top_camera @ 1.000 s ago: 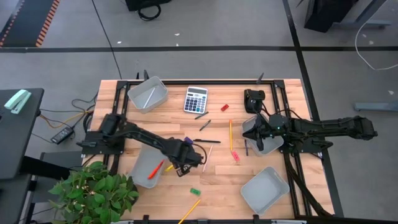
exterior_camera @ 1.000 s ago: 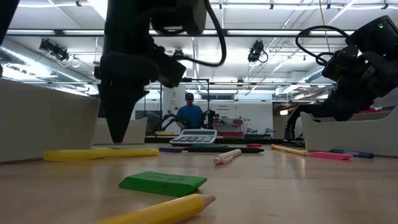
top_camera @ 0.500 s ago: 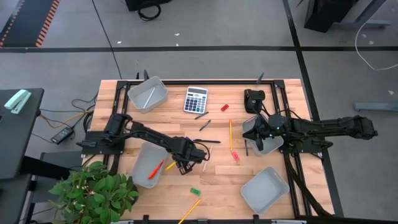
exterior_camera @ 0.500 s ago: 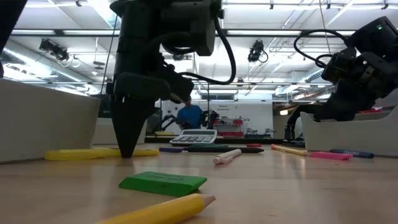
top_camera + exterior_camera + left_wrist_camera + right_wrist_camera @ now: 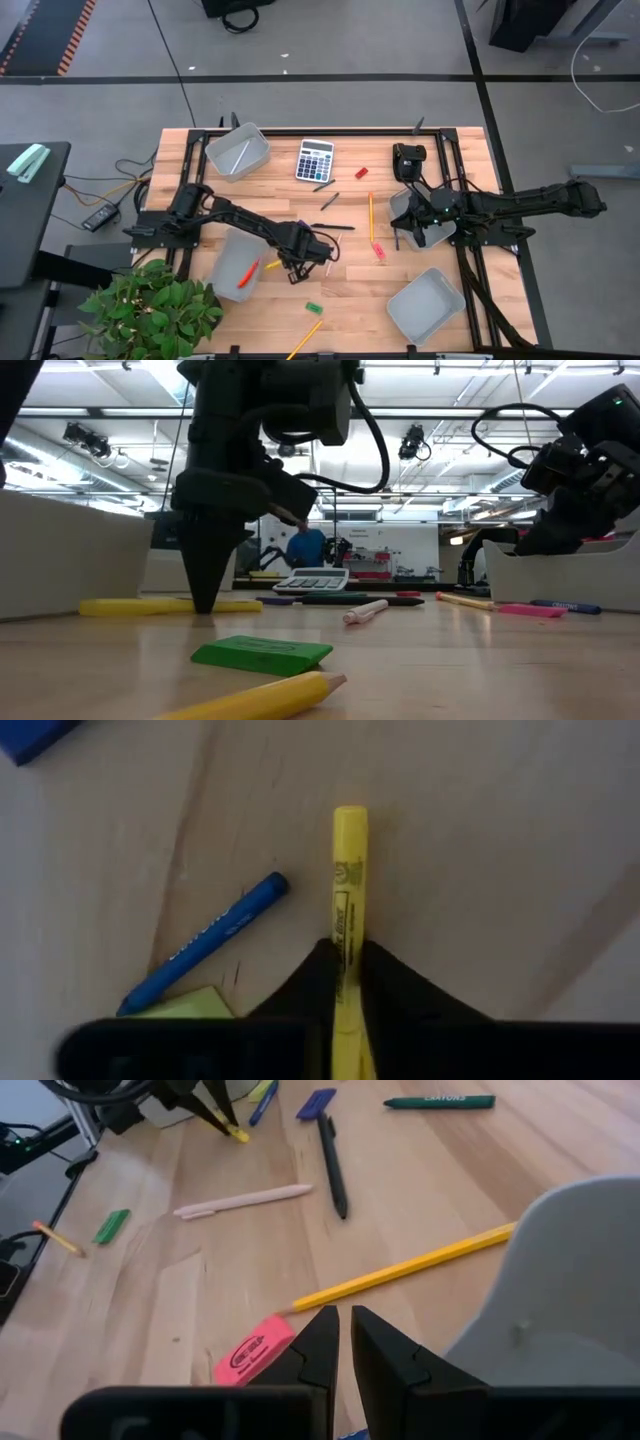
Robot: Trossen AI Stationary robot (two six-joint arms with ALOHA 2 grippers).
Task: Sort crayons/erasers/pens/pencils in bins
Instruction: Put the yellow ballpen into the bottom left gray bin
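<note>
While closed on its load, the left claw sits low on the surface.
Left claw (image 5: pixel 347 982): fingers pinched narrow on the yellow highlighter (image 5: pixel 348 895), gripping near one end.
Yellow highlighter location: flat on the wooden surface (image 5: pixel 350 280), just beside the nearest bin (image 5: pixel 232 262).
Risk, pivot: an off-centre grip may let the long end droop or swing on lifting.
Risk, collision: the blue crayon (image 5: pixel 210 940) lies just beside and could be dragged.
Right claw (image 5: pixel 343 1335): narrow, holding nothing, beside the pink eraser (image 5: pixel 253 1350).
</note>
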